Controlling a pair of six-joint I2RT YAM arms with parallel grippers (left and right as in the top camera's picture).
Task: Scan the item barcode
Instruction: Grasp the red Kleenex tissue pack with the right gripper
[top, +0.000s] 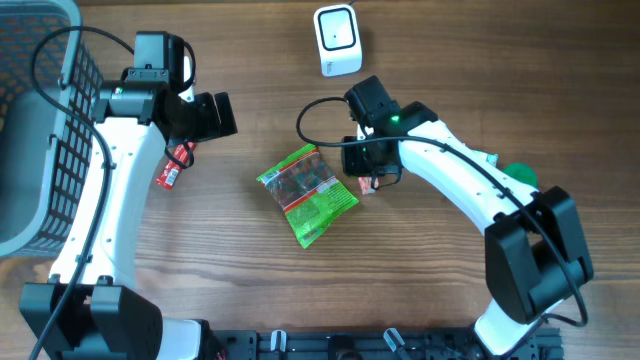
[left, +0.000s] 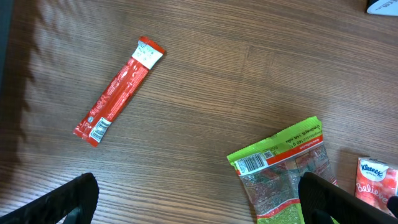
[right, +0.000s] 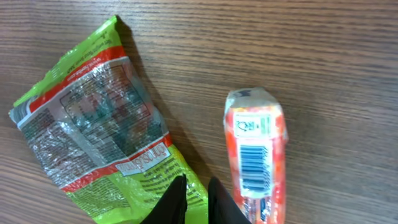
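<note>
Desk (top: 450, 60): brown wood, grain visible.
Green bag (top: 307, 192): flat mid-desk, its right edge at R hand (right: 196, 200).
R hand: narrow, fingers nearly together; grip on bag unclear.
Tissue pack (right: 255, 155): just beside R hand, barcode up.
L hand (top: 210, 115): wide, near red stick (left: 118, 90).
Basket (top: 40, 130): far left.
Scanner (top: 337, 40): top centre.

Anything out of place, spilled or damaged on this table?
Nothing stands out: the green plastic snack bag, red stick sachet and orange tissue pack lie flat and intact on the wooden table.
</note>
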